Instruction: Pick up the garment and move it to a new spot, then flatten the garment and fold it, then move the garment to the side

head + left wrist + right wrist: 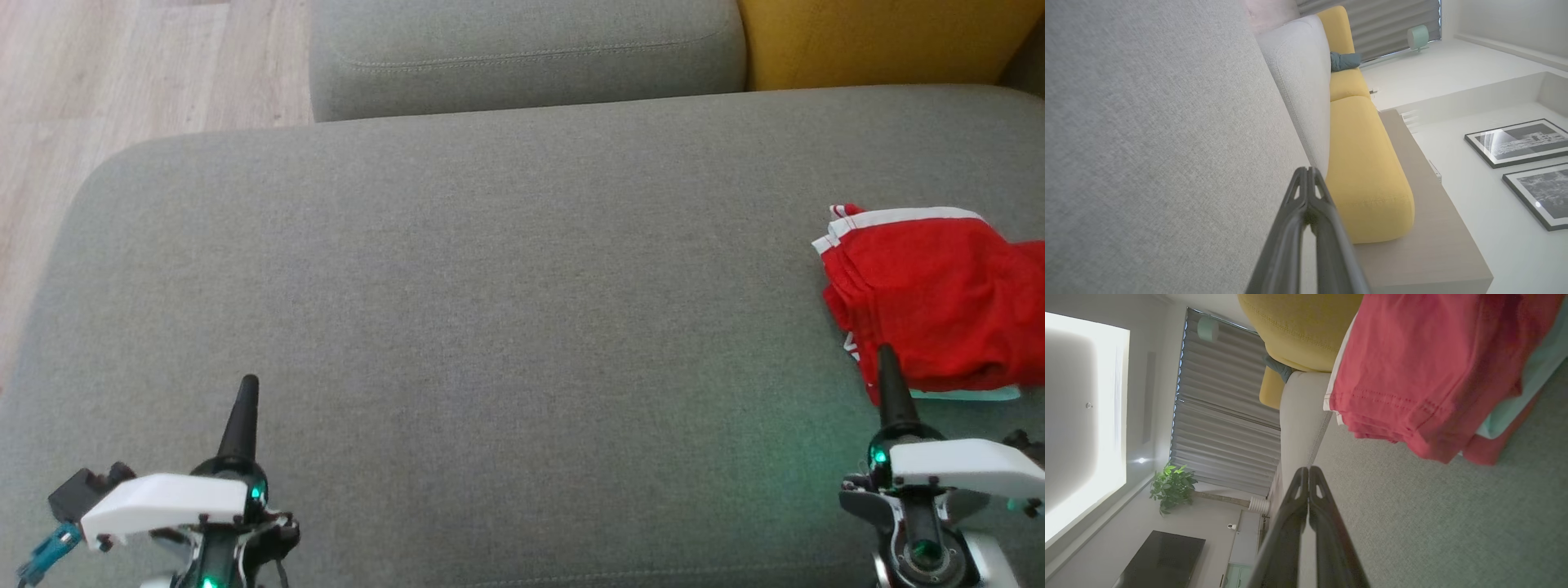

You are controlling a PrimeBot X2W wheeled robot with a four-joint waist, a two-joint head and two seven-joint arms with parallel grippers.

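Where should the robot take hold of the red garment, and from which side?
Probably the near left corner of the red garment, coming from the robot's side with the shut right end effector, whose tip is near it. Folded layers stack there into a raised edge on the grey cushion that opened fingers could pinch.

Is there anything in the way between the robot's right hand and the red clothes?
No, nothing visible. The right gripper, jaws shut, points at the red garment just ahead of it, with just bare grey sofa cushion between them.
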